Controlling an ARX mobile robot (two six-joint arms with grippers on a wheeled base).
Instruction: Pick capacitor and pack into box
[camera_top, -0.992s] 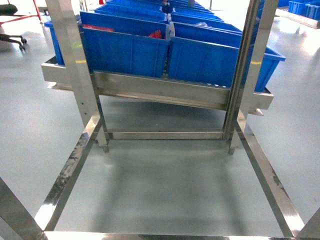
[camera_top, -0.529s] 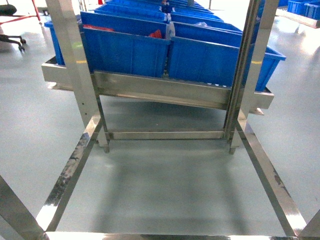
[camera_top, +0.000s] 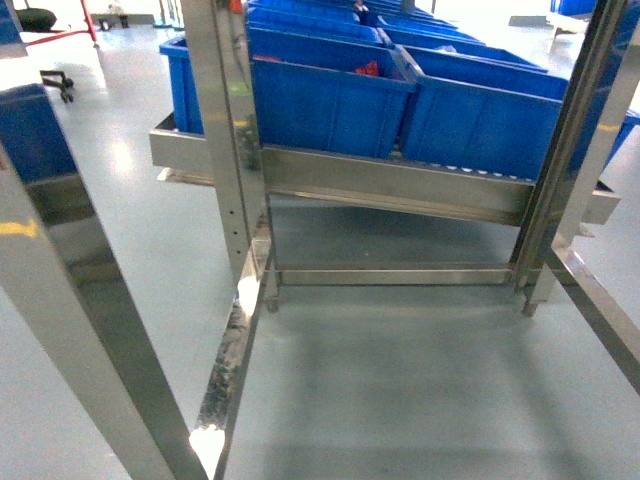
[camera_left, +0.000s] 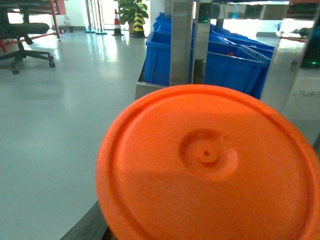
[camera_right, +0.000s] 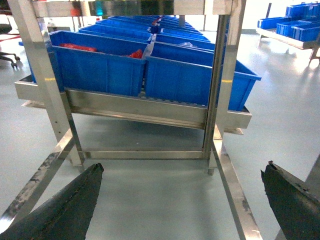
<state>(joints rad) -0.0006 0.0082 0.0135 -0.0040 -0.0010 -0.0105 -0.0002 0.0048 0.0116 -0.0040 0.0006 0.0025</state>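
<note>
Head view: steel rack (camera_top: 232, 150) w/ blue crates (camera_top: 330, 95) sitting along its sloped shelf (camera_top: 400, 185), grey floor (camera_top: 420, 390) below; neither of my grippers nor the box or capacitor visible there. Right wrist cam: my right gripper (camera_right: 182, 200) fingers (camera_right: 65, 210) spread wide apart, nothing between them, facing same rack. Left wrist cam: orange round lid (camera_left: 210, 165) fills most of frame, held in my left gripper. Office chair (camera_left: 22, 35) at far left.
</note>
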